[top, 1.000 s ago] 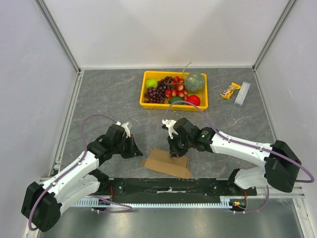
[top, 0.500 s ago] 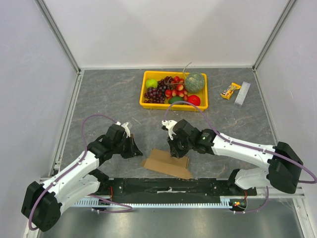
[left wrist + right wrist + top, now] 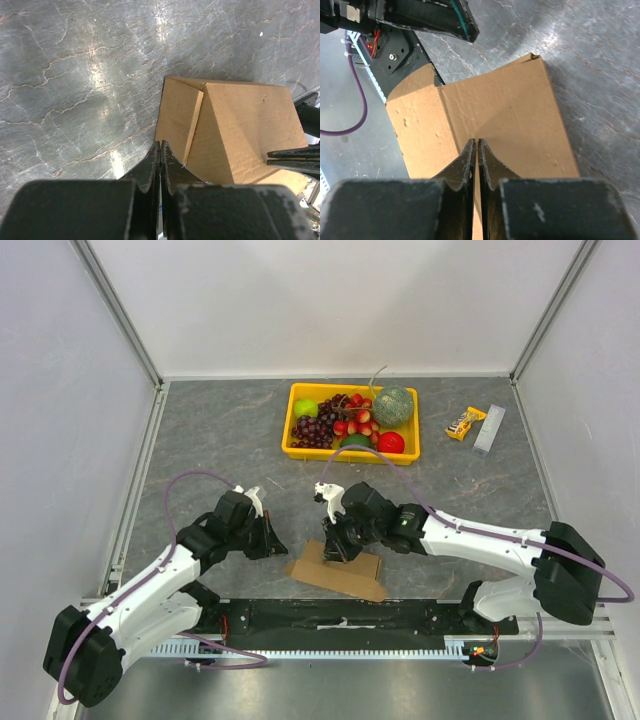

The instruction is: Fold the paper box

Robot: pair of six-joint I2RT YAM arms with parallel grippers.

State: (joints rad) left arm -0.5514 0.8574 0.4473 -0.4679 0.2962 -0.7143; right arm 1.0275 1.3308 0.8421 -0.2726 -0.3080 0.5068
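Both closed, empty: right gripper (image 3: pixel 475 147) should press the paper box (image 3: pixel 505 105) beneath it squarely, left gripper (image 3: pixel 160 150) bracing the edge ahead.

The hand (image 3: pixel 475 143) hovers over the paper box (image 3: pixel 510 110).

Left claw (image 3: pixel 160 146) and right claw (image 3: pixel 475 142), both closed, low, tips angled inward.

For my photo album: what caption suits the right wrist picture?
Shut right gripper poised over the brown paper box on a gray marbled table.
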